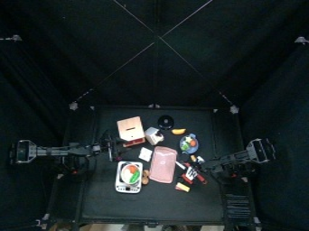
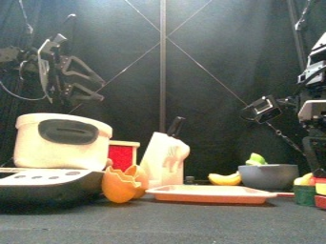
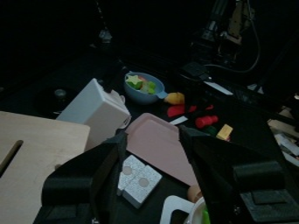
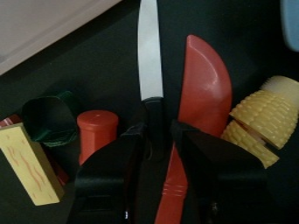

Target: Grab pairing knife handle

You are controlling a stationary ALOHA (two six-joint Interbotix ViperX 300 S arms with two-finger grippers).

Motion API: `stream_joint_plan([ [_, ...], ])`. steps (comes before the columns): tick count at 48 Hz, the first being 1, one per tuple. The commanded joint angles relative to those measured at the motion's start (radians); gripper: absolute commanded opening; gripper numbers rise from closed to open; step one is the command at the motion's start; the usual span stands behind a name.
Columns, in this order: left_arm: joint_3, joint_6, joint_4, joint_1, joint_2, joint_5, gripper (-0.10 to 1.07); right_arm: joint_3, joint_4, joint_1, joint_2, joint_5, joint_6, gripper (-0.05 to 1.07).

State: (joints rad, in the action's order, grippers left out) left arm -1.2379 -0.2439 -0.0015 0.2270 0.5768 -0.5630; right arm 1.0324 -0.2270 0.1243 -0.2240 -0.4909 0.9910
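In the right wrist view the pairing knife (image 4: 146, 52) lies flat on the table, its pale blade pointing away from me. Its thin black handle (image 4: 173, 179) runs back between the jaws of my right gripper (image 4: 160, 131), which stand wide open. A broad red blade-shaped piece (image 4: 205, 83) lies right beside the blade. In the top view the right gripper (image 1: 200, 170) is low at the table's right front, over the knife (image 1: 194, 174). My left gripper (image 3: 158, 153) is open and empty, held above the table's left side (image 1: 107, 147).
Close around the knife lie a corn piece (image 4: 267, 114), a red cylinder (image 4: 93, 131), a green piece (image 4: 47, 118) and a yellow block (image 4: 30, 166). The pink board (image 1: 163, 162), white knife block (image 1: 154, 135), bowl (image 1: 190, 143) and toy stove fill the middle.
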Motion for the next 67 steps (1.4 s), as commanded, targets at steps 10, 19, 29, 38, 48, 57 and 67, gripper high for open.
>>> stream_joint_plan([
  [10, 0.012, 0.002, 0.002, -0.002, -0.002, -0.008, 0.87, -0.011, -0.002, -0.003, 0.017, 0.017, -0.002, 0.72],
  [19, 0.012, 0.002, 0.002, -0.002, -0.002, -0.009, 0.87, -0.011, -0.005, -0.003, 0.046, 0.023, -0.003, 0.72],
  [29, 0.012, 0.002, 0.0, 0.0, -0.002, -0.009, 0.87, -0.02, -0.035, 0.003, 0.048, 0.017, -0.003, 0.69],
  [38, 0.012, 0.002, 0.0, -0.002, -0.002, -0.009, 0.87, -0.044, -0.043, 0.005, 0.021, -0.029, -0.003, 0.68],
  [48, 0.012, 0.002, -0.002, -0.002, -0.002, -0.009, 0.87, -0.061, -0.044, 0.012, -0.012, -0.112, -0.003, 0.66],
  [57, 0.009, 0.002, 0.0, 0.0, -0.002, -0.009, 0.87, -0.057, -0.041, 0.017, -0.017, -0.123, -0.003, 0.61],
  [67, 0.012, 0.002, 0.0, -0.002, -0.002, -0.009, 0.87, -0.052, -0.043, 0.017, -0.018, -0.091, -0.002, 0.61],
])
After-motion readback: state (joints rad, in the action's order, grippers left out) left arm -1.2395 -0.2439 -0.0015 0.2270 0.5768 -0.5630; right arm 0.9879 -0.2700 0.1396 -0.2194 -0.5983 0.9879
